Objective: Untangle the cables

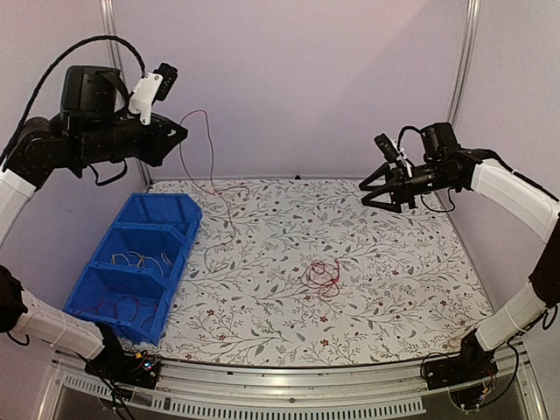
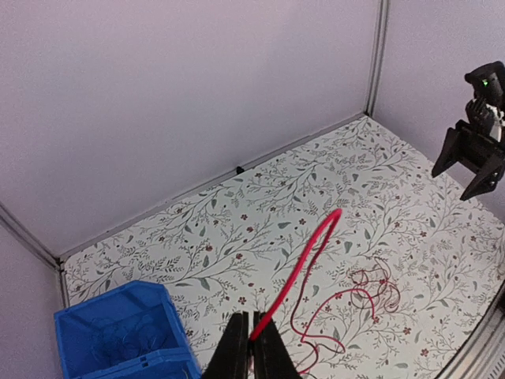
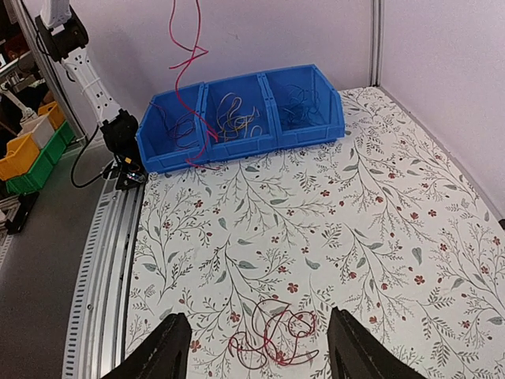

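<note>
Between the left fingers [image 2: 235, 352], red cable [image 2: 304, 263], clearest from left wrist

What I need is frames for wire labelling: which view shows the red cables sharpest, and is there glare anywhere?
Left wrist: held red cable thick and crisp by the left gripper. Right wrist: red clump clear, light even. Top external: both thin, the hanging part faint against the wall. No glare anywhere.

Left arm raised high, forearm level - left hand [image 1: 178, 133] pinched tight on a red cable [image 2: 292, 280], jaws fully together. Right arm reaches in from the right side - right hand [image 1: 366, 194] tilted down, jaws spread wide.
</note>
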Motion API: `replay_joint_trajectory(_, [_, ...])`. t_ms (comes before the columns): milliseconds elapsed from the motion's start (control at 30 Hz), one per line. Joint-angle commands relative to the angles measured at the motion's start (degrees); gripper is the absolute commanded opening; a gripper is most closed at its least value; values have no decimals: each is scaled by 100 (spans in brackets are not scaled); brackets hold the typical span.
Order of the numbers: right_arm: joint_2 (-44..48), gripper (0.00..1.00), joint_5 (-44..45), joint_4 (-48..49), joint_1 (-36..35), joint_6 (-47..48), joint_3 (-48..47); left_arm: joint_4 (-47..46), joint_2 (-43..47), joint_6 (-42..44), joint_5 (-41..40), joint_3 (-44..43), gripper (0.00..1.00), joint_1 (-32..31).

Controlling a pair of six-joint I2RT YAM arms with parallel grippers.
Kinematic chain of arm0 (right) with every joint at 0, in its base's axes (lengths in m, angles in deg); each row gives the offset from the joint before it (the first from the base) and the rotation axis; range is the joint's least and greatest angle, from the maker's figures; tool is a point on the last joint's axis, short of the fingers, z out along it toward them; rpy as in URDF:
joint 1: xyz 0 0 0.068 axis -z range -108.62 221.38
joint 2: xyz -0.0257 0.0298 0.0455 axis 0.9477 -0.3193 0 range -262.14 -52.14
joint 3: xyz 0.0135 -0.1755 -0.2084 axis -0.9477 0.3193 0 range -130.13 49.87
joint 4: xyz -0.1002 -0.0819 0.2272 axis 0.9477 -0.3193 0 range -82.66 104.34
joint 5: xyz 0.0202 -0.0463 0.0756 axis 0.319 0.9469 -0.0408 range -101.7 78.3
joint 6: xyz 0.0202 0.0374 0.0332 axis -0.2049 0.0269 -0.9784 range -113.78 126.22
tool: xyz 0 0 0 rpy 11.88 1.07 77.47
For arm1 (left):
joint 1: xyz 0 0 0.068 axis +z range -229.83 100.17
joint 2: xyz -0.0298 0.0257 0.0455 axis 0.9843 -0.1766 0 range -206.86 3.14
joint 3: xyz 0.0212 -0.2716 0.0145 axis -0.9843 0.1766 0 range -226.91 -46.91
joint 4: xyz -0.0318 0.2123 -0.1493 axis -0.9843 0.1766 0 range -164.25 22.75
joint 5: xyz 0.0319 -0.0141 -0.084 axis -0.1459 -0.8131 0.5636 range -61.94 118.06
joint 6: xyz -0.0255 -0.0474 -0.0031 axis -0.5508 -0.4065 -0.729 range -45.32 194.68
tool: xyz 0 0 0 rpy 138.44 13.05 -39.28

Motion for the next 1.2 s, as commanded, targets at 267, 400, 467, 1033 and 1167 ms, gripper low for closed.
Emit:
replay_joint_trajectory(267, [-306, 63, 91, 190, 12, 79, 68, 2884, 826, -1723, -745, 649, 0, 1074])
replay_joint_trajectory(400, [-334, 64, 168, 169, 19, 104, 75, 3119, 1030, -1818, -944, 942, 0, 1329])
replay_joint_trajectory(467, [-341, 64, 188, 160, 15, 115, 72, 3080, 1170, -1789, -969, 986, 0, 1433])
replay_joint_trajectory(1033, [-432, 64, 213, 129, 15, 151, 26, 3162, 1349, -1884, -136, 77, 0, 1979])
replay_joint_trajectory(1167, [-481, 64, 178, 111, 14, 154, -2, 3171, 1599, -2047, -71, 304, 0, 2131])
